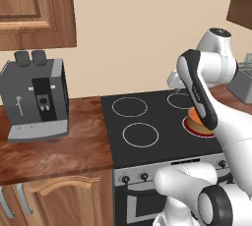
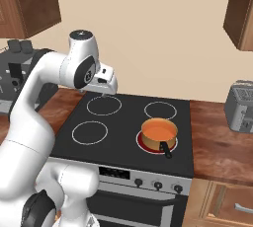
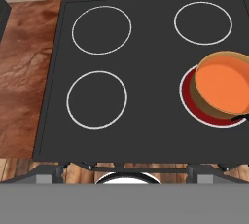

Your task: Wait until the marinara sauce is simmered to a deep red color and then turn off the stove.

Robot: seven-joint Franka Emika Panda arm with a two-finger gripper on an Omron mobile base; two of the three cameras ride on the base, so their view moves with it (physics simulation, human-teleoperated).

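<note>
Kitchen counter, stove (image 2: 123,127) centred; marinara sauce (image 3: 222,82) orange in saucepan (image 2: 159,133), glowing burner at 3 o'clock; gripper (image 2: 105,87) spread wide, unladen, hovering; waiting step; next: reach knob once deep red

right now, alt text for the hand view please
A saucepan of orange sauce sits on the glowing red front right burner of a black stove. The other three rings are unlit, with wood counter to the left.
</note>
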